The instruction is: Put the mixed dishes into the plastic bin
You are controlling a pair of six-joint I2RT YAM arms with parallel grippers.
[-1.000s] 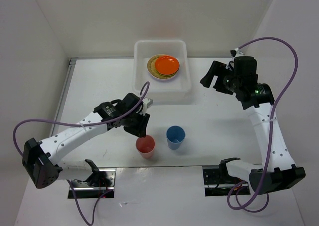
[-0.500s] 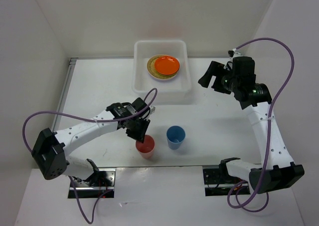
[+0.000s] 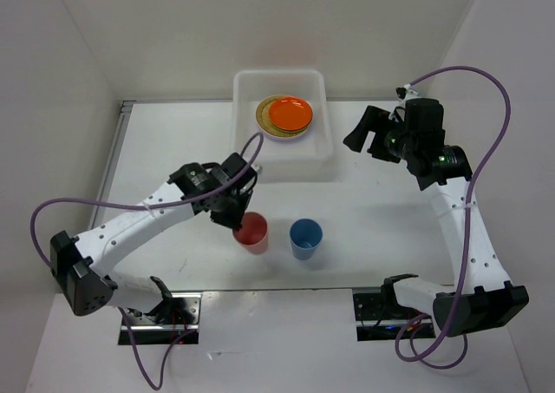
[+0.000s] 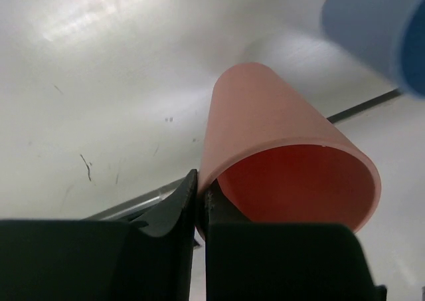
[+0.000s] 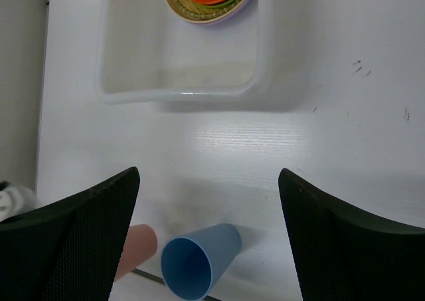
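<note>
Top external view: a white table (image 3: 390, 228) with two white robot arms bolted at its near edge. The left gripper (image 3: 235, 214) reaches over the middle of the table and is pinched onto the rim of a pink-red cup (image 3: 253, 233). A blue cup (image 3: 305, 238) stands upright just to the right of it, the two close but apart. At the far edge sits the plastic bin (image 3: 279, 160), a translucent white tub. Inside it, toward the back wall, lies a stack of plates with an orange plate (image 3: 290, 112) on top and a yellow lattice plate (image 3: 263, 116) showing beneath it on the left. The right gripper (image 3: 359, 138) hangs in the air just beside the bin's right wall.

Left wrist view: the two black fingers (image 4: 166, 211) are nearly together, with only the thin wall of the pink-red cup clamped between them. The cup's mouth tips toward the camera. Whether its base touches the table cannot be told. The blue cup is a blur at the upper right.

Right wrist view: the black fingers (image 5: 73, 231) are spread wide with nothing between them. Below them lie the bin, the stack with a lavender rim (image 5: 222, 16) at its bottom, and both cups.
</note>
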